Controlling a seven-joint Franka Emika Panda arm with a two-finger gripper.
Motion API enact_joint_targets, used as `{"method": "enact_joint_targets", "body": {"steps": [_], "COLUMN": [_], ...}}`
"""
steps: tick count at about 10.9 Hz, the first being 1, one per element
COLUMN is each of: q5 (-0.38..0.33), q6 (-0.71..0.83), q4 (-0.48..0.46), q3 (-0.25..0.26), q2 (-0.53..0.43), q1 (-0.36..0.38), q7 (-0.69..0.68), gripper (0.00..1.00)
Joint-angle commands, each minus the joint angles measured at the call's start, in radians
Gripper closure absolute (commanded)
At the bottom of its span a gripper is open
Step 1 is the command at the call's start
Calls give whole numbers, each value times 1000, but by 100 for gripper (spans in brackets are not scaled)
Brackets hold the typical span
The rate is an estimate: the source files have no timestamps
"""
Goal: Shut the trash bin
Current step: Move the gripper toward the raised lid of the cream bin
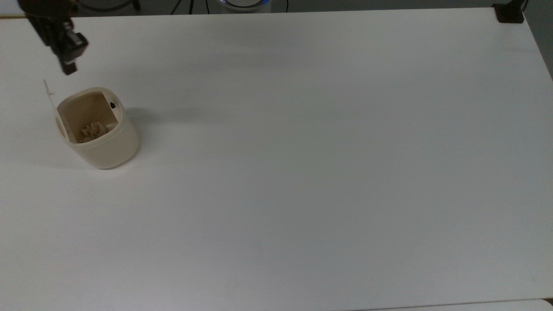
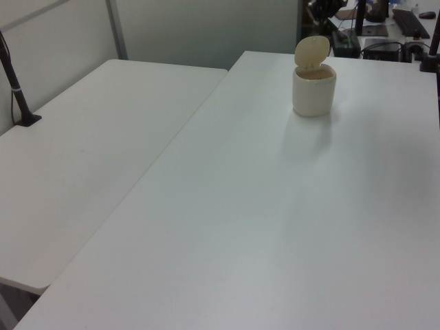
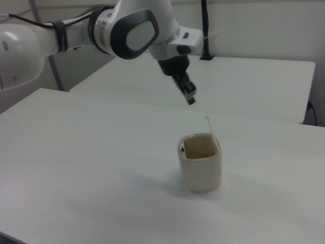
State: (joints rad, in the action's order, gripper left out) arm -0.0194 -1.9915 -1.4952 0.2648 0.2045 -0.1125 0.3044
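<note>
Above the table's (image 1: pixel 302 172) far-left corner in the top view, my claw (image 1: pixel 68 69) hangs just beyond the tip of the raised lid (image 3: pixel 209 123), clear of it; whether its fingers are apart or together I cannot tell.

That lid belongs to the trash bin (image 1: pixel 106 138), which stands on the table near the top view's left edge; in the left view it is at the far end, and in the right view it is at centre, below and to the right of my claw. Crumpled paper (image 1: pixel 91 131) lies at the bottom.

What could go wrong, as I judge it: the bin looks light, so a sideways shove against the standing lid might slide or tip the whole thing rather than fold the hinge. Coming down too near the hinge could jam the lid, or my claw could slip off its thin edge.

The bin's long axis is upright, mouth facing up. The lid stands nearly vertical on the hinge side, at the top view's left, with its inner face turned toward the opening.
</note>
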Motion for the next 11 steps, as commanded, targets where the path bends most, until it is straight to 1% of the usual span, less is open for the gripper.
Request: {"method": "enact_joint_targets", "body": {"steps": [1, 2, 3, 4, 5, 8, 9, 10, 11], "q5": [28, 47, 87, 108, 111, 93, 92, 87, 55], "q6": [-174, -225, -251, -280, -292, -276, -241, -171, -120], "q4": [10, 9, 12, 13, 13, 1, -14, -16, -31], "q3": [53, 62, 62, 62, 62, 51, 48, 48, 48], "q2": [19, 51, 99, 131, 148, 147, 139, 133, 125], "q1": [-10, -12, -12, -13, -16, -1, 17, 37, 56], "q7": [108, 136, 160, 185, 186, 173, 165, 126, 83], "gripper": [100, 100, 100, 100, 100, 100, 100, 100, 100]}}
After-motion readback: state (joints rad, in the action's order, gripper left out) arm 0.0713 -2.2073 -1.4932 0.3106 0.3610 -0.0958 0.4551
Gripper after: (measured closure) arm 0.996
